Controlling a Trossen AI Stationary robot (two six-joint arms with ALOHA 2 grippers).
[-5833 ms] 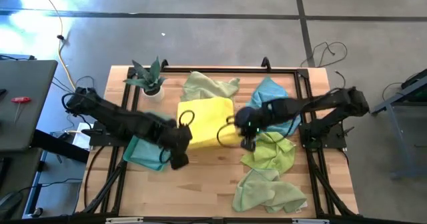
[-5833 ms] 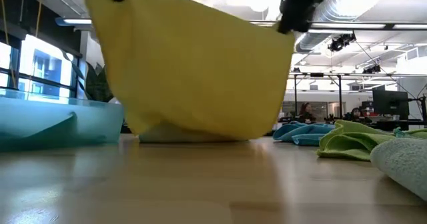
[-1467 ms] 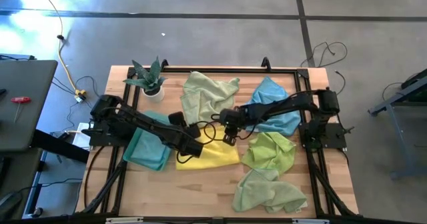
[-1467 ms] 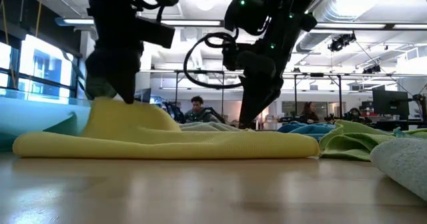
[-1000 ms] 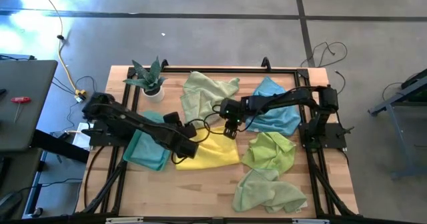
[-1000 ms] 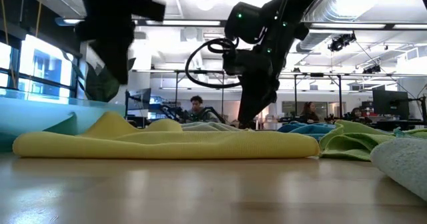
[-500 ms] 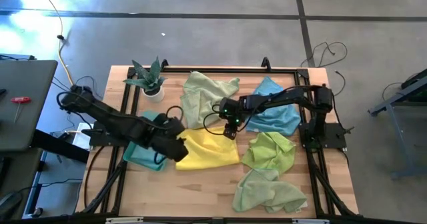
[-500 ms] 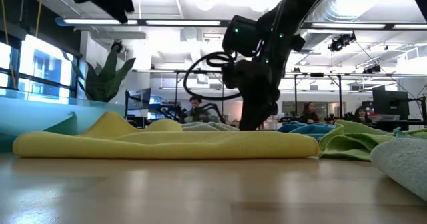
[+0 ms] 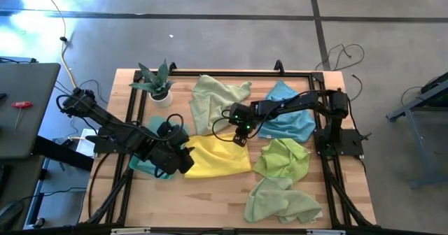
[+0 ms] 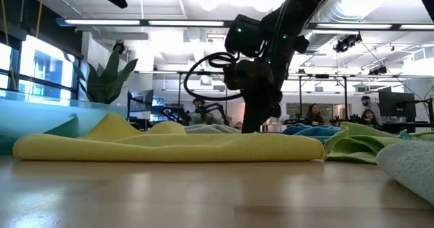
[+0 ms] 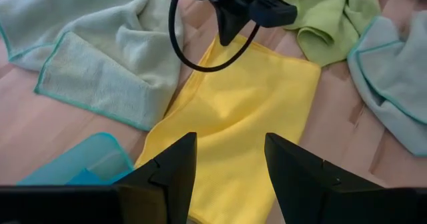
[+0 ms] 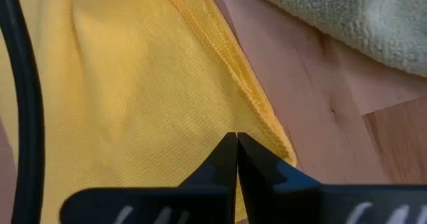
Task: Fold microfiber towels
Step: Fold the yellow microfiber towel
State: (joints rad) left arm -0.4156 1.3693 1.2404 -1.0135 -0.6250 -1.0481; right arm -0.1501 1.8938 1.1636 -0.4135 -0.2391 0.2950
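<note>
From above I count five soft microfiber cloths on my wooden table (image 9: 210, 200): one folded bright yellow towel (image 9: 220, 158) in the middle, one sky blue (image 9: 287, 116), and three pale green, with a teal plastic bin under my left arm and one spiky potted plant (image 9: 157, 84) at the far left corner. At table level my right gripper (image 10: 254, 123) stands on the yellow towel's far edge. My left gripper (image 11: 227, 161) hovers parted and empty; my right gripper (image 12: 237, 147) is pinched together at the yellow hem.
</note>
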